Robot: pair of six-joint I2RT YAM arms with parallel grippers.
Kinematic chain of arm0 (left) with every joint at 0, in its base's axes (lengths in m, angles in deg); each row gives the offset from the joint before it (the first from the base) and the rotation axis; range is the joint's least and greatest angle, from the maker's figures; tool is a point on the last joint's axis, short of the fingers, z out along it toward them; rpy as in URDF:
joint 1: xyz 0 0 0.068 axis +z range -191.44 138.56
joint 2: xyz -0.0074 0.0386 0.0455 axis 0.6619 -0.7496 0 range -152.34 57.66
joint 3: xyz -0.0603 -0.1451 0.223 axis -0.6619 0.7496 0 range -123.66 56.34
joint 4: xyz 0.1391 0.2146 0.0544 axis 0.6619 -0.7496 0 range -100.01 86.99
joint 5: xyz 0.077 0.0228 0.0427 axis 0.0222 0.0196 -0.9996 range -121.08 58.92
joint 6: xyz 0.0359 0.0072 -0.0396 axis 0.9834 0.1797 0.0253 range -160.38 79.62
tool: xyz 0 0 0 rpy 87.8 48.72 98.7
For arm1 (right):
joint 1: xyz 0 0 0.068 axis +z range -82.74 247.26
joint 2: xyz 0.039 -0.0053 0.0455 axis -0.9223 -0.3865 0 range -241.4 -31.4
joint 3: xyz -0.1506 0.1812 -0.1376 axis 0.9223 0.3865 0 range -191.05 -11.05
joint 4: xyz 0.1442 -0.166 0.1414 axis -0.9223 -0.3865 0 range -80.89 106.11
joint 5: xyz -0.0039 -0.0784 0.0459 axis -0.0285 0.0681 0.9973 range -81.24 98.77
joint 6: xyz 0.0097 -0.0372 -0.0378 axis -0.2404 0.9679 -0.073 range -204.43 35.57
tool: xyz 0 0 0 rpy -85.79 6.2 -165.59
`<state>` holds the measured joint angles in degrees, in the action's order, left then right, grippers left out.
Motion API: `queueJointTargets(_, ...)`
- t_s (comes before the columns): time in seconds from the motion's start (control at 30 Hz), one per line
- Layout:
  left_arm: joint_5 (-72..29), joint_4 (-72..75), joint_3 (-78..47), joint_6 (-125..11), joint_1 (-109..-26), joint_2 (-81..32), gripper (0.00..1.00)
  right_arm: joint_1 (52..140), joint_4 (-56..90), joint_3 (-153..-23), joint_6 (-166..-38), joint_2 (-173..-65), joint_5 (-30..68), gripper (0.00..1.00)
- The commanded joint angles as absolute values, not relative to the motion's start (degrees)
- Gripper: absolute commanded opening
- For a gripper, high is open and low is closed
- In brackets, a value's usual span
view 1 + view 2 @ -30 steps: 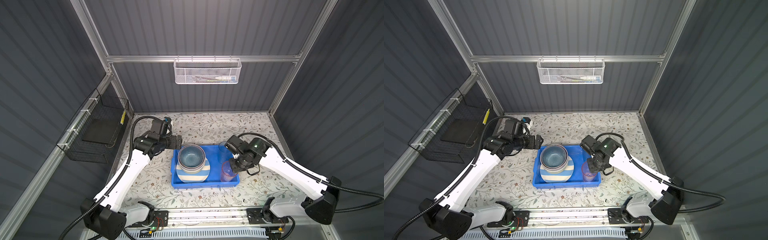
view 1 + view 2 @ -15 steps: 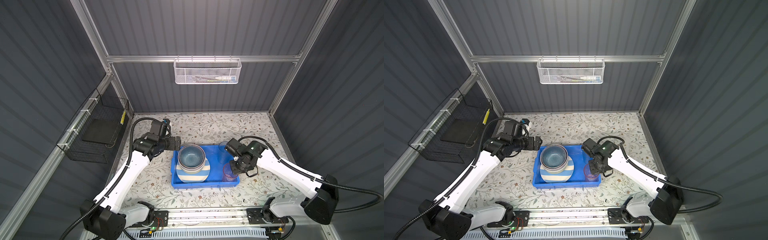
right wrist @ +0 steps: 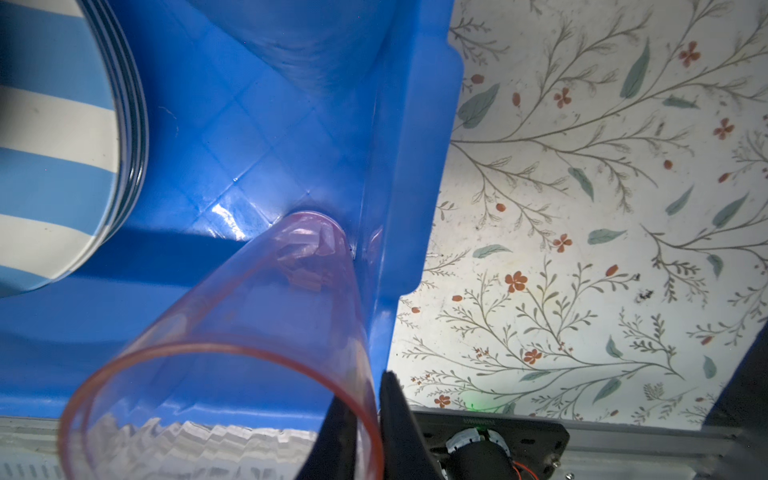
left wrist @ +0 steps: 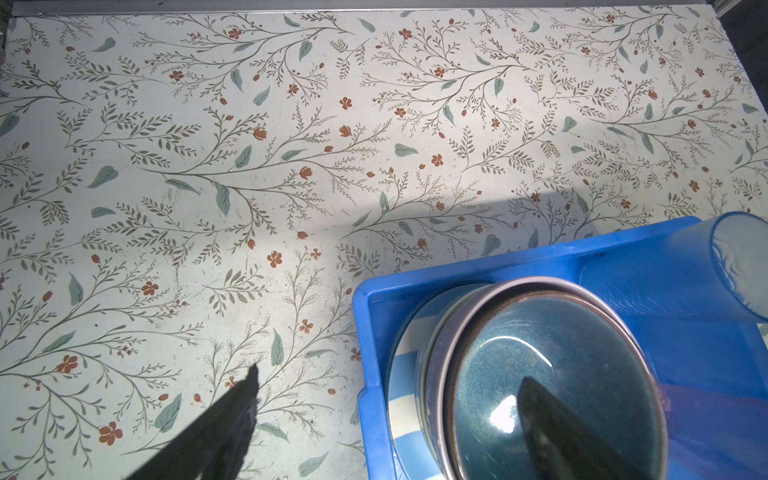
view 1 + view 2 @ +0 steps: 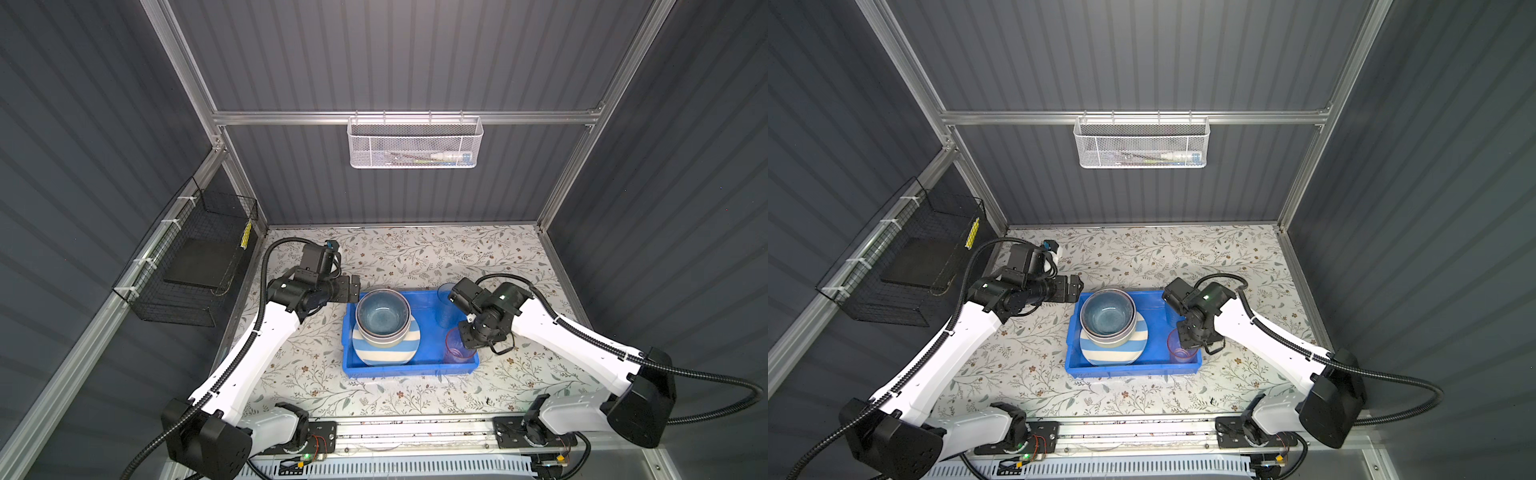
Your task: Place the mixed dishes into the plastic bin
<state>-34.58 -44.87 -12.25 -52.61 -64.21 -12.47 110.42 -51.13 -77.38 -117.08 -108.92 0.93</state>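
Booth of dark grey ribbed walls [image 5: 395, 62] on an aluminium frame [image 5: 176, 54]. White mesh basket [image 5: 415, 143] hangs from the back rail [image 5: 291, 117]; black wire basket [image 5: 187, 266] on the left wall. Tabletop [image 5: 415, 253] pale, printed with leafy sprigs and small red flowers. Hard shadow edge crosses it in the left wrist view.

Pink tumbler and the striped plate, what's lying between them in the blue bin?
Nothing: only bare floor of the blue bin separates the pink tumbler from the striped plate, clearest in the right wrist view.
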Motion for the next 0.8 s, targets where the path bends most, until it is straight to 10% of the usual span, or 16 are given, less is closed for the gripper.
queueJointTargets(0.0,-34.8,-44.6,-11.8,-52.8,-63.6,-12.3,0.98,110.2,-53.2,-79.4,-117.5,-108.5,0.6,0.22)
queueJointTargets(0.77,-37.7,-41.1,-9.9,-49.5,-58.3,-12.4,1.0,90.2,-35.8,-82.7,-107.4,-95.9,4.4,0.93)
